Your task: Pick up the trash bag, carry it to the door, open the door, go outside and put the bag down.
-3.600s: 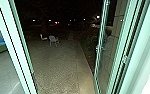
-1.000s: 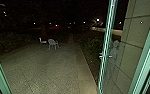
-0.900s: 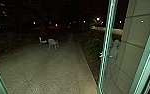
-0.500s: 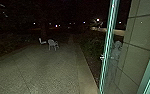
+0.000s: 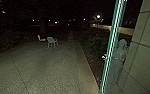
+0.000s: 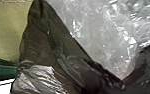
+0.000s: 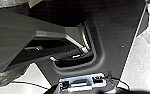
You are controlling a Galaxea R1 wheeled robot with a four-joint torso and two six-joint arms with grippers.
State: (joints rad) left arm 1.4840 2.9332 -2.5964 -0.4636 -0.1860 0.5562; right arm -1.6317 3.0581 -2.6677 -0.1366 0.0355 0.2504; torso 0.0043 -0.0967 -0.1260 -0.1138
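Observation:
The open glass door (image 5: 113,45) stands on the right of the head view, its green edge upright and a handle at mid height. Large in the left wrist view is the black trash bag (image 6: 63,57), its mouth spread around clear crinkled plastic (image 6: 98,32). Whether a gripper holds the bag cannot be told. The right wrist view has the robot's dark plate and jointed bar, with bits of shiny plastic at the left edge.
Paved yard (image 5: 46,67) stretches ahead, with pale chairs (image 5: 51,41) farther off. Bushes (image 5: 96,45) line the right side of the paving. A tiled wall (image 5: 143,52) rises at the far right, and the robot's reflection (image 5: 119,56) shows dimly in the glass.
The head camera has moved forward through the doorway; the green frame at the left side has left its view. The glass door's edge stands farther right.

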